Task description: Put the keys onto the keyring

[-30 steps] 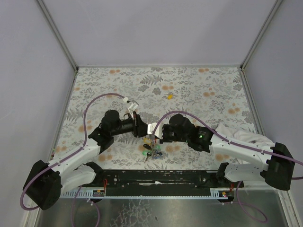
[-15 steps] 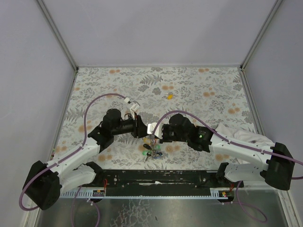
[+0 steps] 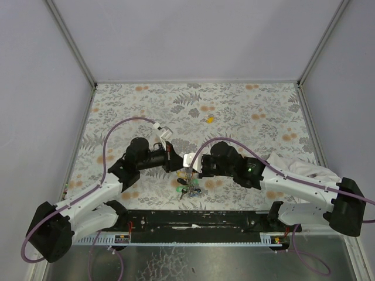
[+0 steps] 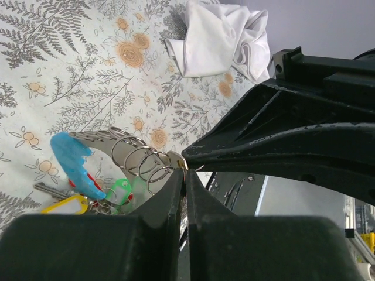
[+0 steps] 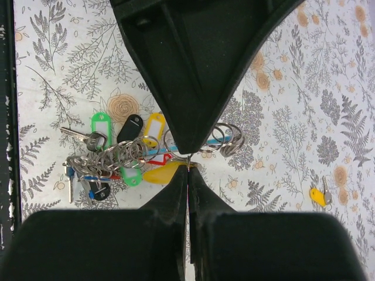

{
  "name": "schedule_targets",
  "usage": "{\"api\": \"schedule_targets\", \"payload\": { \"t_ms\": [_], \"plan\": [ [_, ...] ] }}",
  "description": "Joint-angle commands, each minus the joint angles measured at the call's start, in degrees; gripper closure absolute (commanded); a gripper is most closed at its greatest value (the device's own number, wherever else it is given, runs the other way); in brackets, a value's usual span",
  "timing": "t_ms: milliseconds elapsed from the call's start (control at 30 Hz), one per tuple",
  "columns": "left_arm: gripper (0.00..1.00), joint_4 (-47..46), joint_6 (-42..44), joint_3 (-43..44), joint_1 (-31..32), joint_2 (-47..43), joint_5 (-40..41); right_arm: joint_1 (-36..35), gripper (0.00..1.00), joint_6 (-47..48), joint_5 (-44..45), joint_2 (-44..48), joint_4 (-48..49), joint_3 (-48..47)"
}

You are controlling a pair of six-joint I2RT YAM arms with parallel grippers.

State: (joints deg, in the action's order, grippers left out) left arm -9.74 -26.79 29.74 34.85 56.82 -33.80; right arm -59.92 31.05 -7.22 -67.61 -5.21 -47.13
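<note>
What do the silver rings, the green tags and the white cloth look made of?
Silver rings: likely polished steel, thin and glinting. Green tags: probably smooth plastic, bright uniform colour. White cloth: fabric, matte, crumpled in soft folds.

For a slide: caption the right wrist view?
Shut left gripper and right gripper face tip to tip over the keys; one yellow key lies apart.

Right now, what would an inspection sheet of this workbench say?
Surface: floral-patterned tabletop, flat.
Job's things: capped keys clustered on silvery rings by the gripper tips; one yellow key lies apart, farther back.
Clutter: crumpled white cloth; light-blue strip among the rings.
Grippers: left gripper and right gripper both shut, tips meeting at the rings.
Cables: purple cables loop above both arms.
Surroundings: plain pale walls.
</note>
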Motion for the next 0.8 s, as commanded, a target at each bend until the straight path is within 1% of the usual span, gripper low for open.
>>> {"api": "schedule_targets", "payload": {
  "t_ms": [0,100,200,433,667,767],
  "plan": [
    [1.00,-10.28,-4.98,-4.58,-0.13,-3.46,5.55,-0.37,1.00,-0.95,-1.01,3.06,2.24,1.62],
    [1.00,-14.69,-7.25,-6.98,-0.13,-4.86,8.46,-0.37,1.00,-2.53,-2.66,4.09,3.89,3.72],
    [1.00,-17.21,-8.58,-8.62,-0.18,-6.03,10.79,-0.37,1.00,-4.37,-3.10,4.97,6.15,6.42],
    [1.00,-25.57,-12.21,-12.58,-0.13,-6.20,12.84,-0.37,1.00,-7.19,-5.92,4.33,10.03,10.29],
    [1.00,-31.59,-13.73,-16.41,-0.16,-9.01,18.43,-0.98,1.00,-8.01,-7.92,1.85,12.94,10.66],
    [1.00,-34.64,-14.50,-17.59,-0.14,-9.08,19.07,-1.24,1.00,-8.05,-8.06,1.37,13.57,10.05]
  ]
}}
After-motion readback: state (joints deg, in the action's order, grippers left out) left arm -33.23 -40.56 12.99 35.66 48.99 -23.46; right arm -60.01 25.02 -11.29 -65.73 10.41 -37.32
